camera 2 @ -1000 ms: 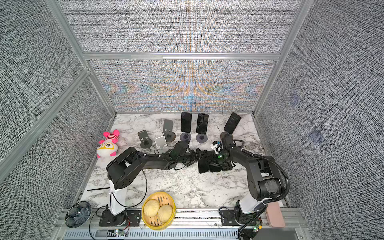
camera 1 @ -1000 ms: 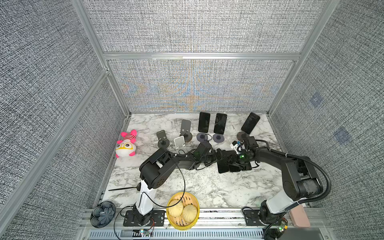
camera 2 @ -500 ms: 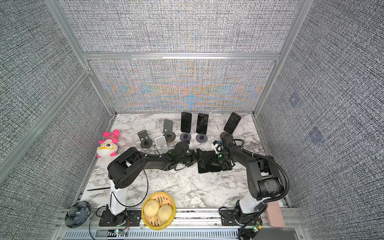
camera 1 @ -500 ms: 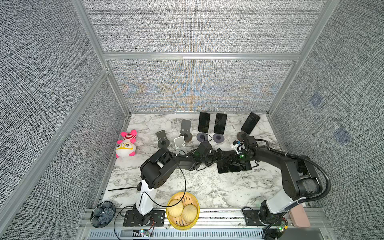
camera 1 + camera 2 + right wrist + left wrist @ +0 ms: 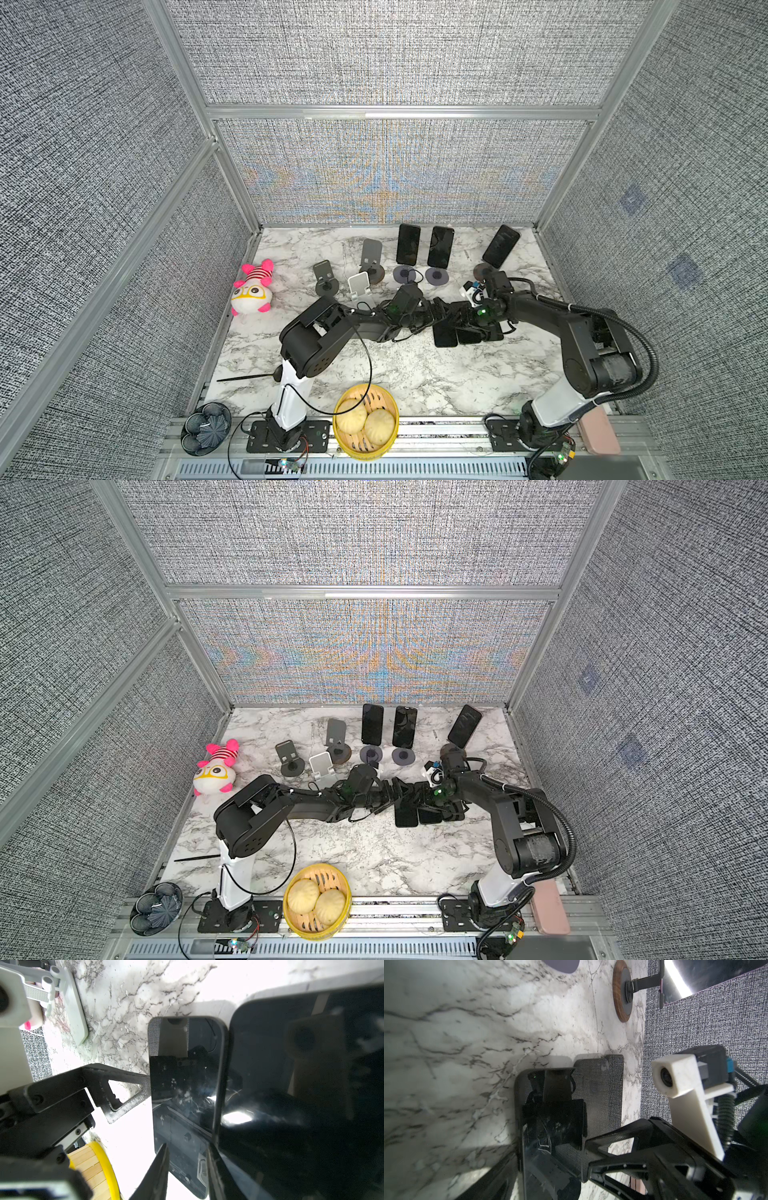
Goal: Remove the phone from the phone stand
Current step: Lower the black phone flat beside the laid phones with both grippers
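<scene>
No legible text or markings.

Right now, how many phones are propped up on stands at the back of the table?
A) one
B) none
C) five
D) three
D: a left phone, a middle phone and a tilted right phone each sit propped up there.

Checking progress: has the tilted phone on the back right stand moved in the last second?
No. The tilted phone leans on its stand at the same spot beside the corner post as before.
</scene>
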Controlling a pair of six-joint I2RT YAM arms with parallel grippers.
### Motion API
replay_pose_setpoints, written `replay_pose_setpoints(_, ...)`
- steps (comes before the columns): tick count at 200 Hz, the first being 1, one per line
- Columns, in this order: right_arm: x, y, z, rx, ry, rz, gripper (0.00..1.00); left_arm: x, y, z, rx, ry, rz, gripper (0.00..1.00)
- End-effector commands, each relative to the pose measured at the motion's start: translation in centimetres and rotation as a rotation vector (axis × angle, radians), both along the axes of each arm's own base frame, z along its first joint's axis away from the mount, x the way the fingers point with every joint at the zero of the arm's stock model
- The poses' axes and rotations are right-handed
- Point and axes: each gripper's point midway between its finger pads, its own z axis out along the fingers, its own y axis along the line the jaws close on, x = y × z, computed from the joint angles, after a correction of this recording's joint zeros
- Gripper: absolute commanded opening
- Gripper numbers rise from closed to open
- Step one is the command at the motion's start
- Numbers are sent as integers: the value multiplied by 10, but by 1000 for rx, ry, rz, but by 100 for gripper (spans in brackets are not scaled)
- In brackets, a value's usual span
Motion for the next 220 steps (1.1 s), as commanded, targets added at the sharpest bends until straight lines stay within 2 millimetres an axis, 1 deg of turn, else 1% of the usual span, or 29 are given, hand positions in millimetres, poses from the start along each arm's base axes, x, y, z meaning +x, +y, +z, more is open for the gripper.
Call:
replay_pose_setpoints(1, 3, 1, 0, -1, -1, -1, 33, -5, 5, -10, 37, 36, 9, 99)
replay_pose_setpoints(68, 8, 5, -5, -3, 8, 4, 34, -6, 5, -7, 31, 35, 16, 99)
replay_pose_setpoints(87, 7, 2, -3, -22, 0, 1, 34, -6, 5, -7, 31, 35, 15, 99)
replay_pose_setpoints(116, 8, -1, 10, -31, -29, -2, 34, -7, 4, -6, 30, 33, 15, 99)
replay_pose_setpoints(129, 7, -2, 11, -36, -32, -1, 34, -6, 4, -6, 33, 30, 16, 99)
replay_pose_setpoints(181, 8, -4, 8, -41, -28, -25, 34, -5, 7, -2, 42, 13, 26, 99)
replay_pose_setpoints(201, 9, -7, 10, -47, -51, -54, 34, -3, 10, -5, 69, 2, 21, 99)
replay_pose_setpoints(202, 9, -7, 10, -49, -52, -56, 34, -2, 9, 2, 59, -8, 21, 99)
replay_pose_setpoints(204, 8, -8, 11, -50, -54, -58, 34, -2, 9, 7, 53, -17, 20, 99)
replay_pose_setpoints(220, 9, -13, 18, -79, -85, -76, 34, 0, 10, 15, 70, -42, 16, 99)
